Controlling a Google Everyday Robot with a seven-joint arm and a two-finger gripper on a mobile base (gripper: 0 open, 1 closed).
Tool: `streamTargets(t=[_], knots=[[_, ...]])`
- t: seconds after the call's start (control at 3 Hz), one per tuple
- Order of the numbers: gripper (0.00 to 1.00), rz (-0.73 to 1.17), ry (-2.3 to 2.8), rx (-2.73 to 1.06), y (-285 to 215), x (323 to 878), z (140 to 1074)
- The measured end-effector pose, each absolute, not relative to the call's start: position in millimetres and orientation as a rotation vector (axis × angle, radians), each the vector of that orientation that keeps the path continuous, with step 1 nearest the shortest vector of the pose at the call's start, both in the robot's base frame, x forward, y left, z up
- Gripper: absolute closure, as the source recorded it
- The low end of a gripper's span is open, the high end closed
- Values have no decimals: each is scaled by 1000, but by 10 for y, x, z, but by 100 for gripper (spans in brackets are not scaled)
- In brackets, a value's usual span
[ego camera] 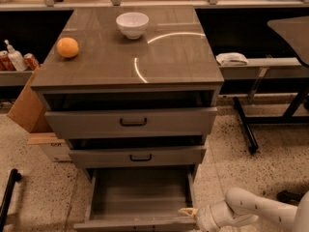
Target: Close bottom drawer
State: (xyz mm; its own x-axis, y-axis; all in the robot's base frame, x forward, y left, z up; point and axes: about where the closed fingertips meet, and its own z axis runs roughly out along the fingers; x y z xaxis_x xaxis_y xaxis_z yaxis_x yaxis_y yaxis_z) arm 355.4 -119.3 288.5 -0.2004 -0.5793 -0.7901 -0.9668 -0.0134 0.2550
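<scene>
The bottom drawer [137, 197] is pulled far out at the foot of the grey-brown cabinet; its grey wood-grain box is empty and its front edge runs along the bottom of the view. My gripper [189, 216] is at the drawer's front right corner, touching or nearly touching it, on the white arm [251, 209] that comes in from the lower right. The drawer's handle is out of view.
The middle drawer [140, 156] and top drawer [133, 122] stand slightly open. On the cabinet top sit a white bowl [132, 24] and an orange [67, 47]. A cardboard box [29, 105] stands at the left, a table leg [246, 124] at the right.
</scene>
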Motion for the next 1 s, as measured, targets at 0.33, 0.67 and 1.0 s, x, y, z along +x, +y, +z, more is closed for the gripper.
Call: streamTargets(t=[0.33,0.67,1.0], knots=[[41,1108,1798,-1592,-1259,3501,2724],[65,1097,1808,-1595,-1282,3469,2592],[89,1072,1874,-1629,-1252,3424,2336]])
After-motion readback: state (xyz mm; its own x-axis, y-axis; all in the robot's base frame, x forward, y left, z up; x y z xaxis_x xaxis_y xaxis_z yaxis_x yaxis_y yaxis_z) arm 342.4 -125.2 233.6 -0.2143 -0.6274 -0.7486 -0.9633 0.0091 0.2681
